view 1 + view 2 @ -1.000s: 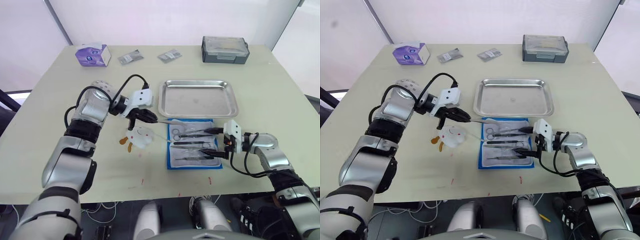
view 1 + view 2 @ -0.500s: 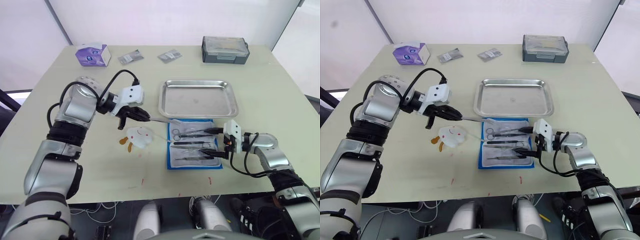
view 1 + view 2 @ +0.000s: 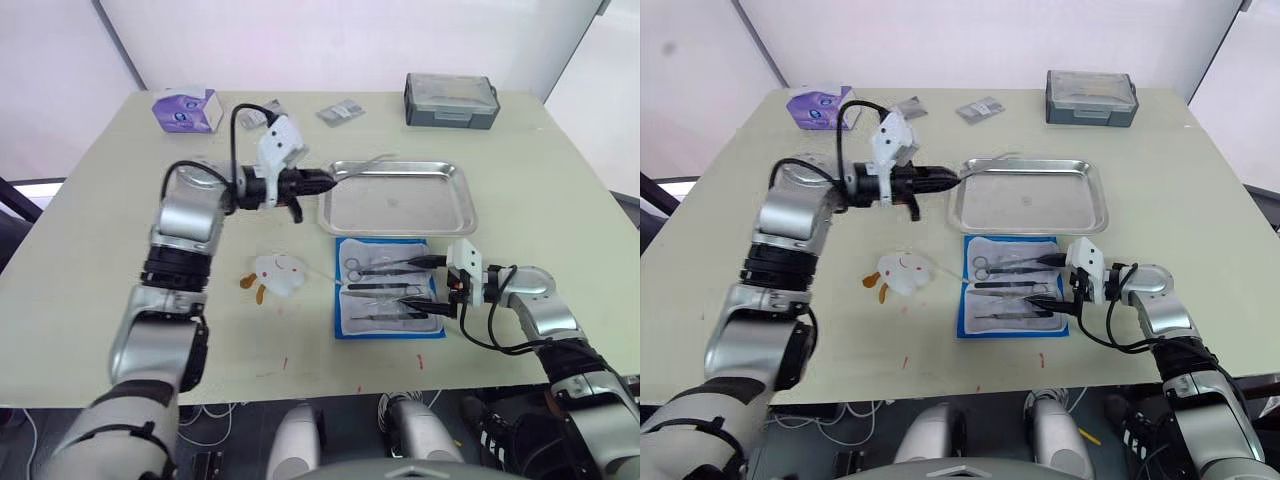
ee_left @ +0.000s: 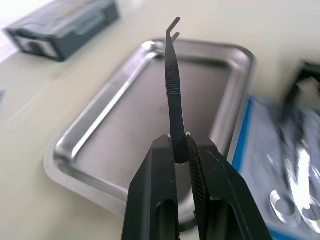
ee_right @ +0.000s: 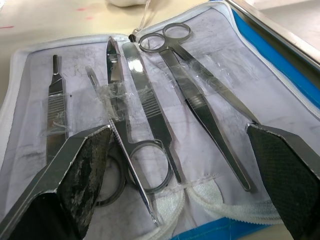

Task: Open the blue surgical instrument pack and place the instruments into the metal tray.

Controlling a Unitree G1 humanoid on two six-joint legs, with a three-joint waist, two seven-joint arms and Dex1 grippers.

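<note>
The blue surgical instrument pack (image 3: 389,287) lies unfolded in front of the metal tray (image 3: 395,197), its white lining up. Several instruments (image 5: 150,115), scissors and forceps among them, rest on the lining under clear film. My left gripper (image 4: 181,145) is shut on a slim dark forceps (image 4: 172,85) with a bent tip. It holds the forceps level above the tray's left rim, tip pointing over the tray (image 4: 125,130). My right gripper (image 3: 432,283) stands open at the pack's right edge, one finger (image 5: 75,165) on either side of the instruments' ends.
A purple tissue box (image 3: 186,109), two grey sachets (image 3: 339,111) and a grey lidded box (image 3: 450,100) line the far edge. A small white soft item with orange bits (image 3: 277,272) lies left of the pack.
My left gripper has risen from the pack's far-left corner and swung toward the tray, carrying the forceps up over its left rim. The right gripper has stayed put.
</note>
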